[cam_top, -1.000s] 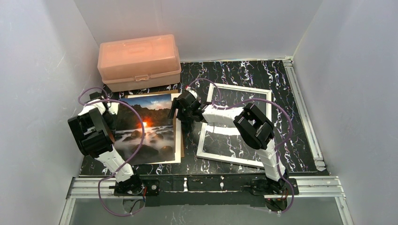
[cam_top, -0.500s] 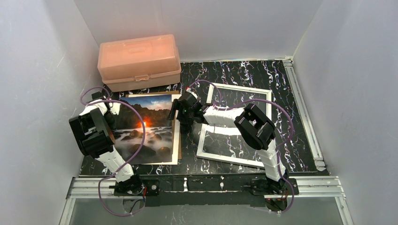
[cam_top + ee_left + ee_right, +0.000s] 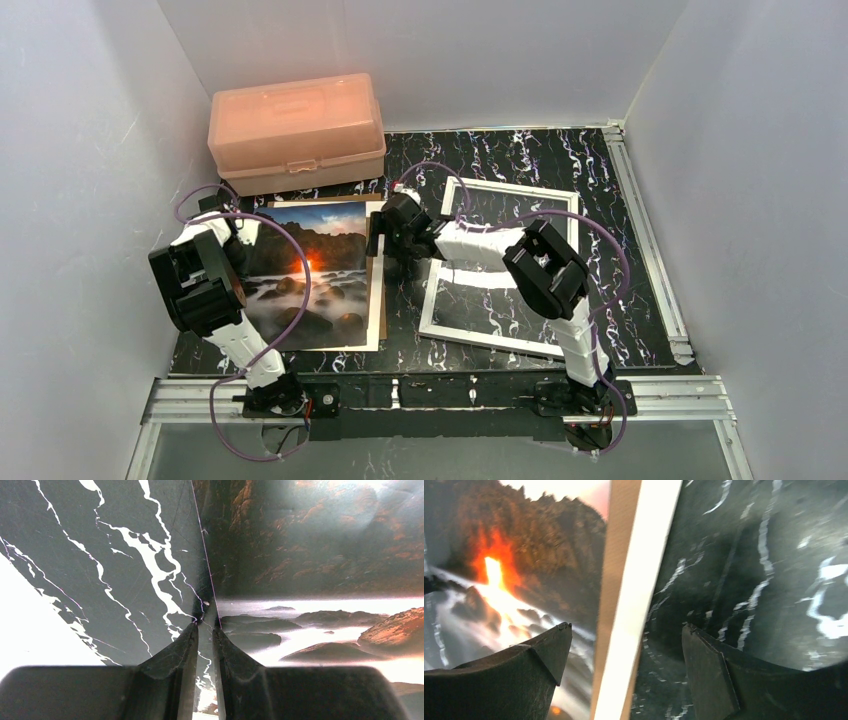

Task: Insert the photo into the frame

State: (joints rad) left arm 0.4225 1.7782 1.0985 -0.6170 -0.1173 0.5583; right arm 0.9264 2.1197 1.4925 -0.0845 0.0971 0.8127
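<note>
A: Which step is in hand?

B: Step 1 by my reading: picking up the photo [image 3: 315, 275]. It lies face up on the brown board [image 3: 616, 555], apart from the frame [image 3: 510, 187], which rests flat on the desk [image 3: 520, 150].

A: Claw states?

B: Left claw [image 3: 206, 630]: nearly closed, straddling the photo's left edge; whether it grips, I cannot tell. Right claw [image 3: 626, 626]: wide open, 1 finger over the photo, 1 over the desk.

A: Next move?

B: Probably secure 1 edge, lift, and carry the photo to the frame.

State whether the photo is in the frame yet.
Out. The photo lies left of the frame, apart from it; only marbled tabletop shows through its pane.
</note>
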